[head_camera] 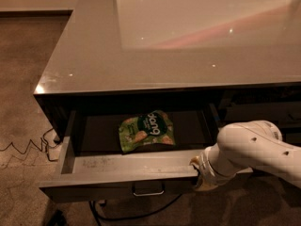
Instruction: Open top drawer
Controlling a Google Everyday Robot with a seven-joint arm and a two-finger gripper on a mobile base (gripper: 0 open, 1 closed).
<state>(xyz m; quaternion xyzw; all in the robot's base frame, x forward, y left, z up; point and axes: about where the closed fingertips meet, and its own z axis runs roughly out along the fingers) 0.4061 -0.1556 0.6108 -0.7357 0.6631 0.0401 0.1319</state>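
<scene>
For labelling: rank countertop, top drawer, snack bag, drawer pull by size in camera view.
1. Glossy grey countertop
2. Open dark grey top drawer
3. Green snack bag
4. Small metal pull
The gripper sits at the drawer's front right corner, unranked.

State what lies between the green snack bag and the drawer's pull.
Camera view: a bare strip of floor and the front wall of the top drawer lie between the snack bag and the pull. The gripper is at that wall's right end.
</scene>
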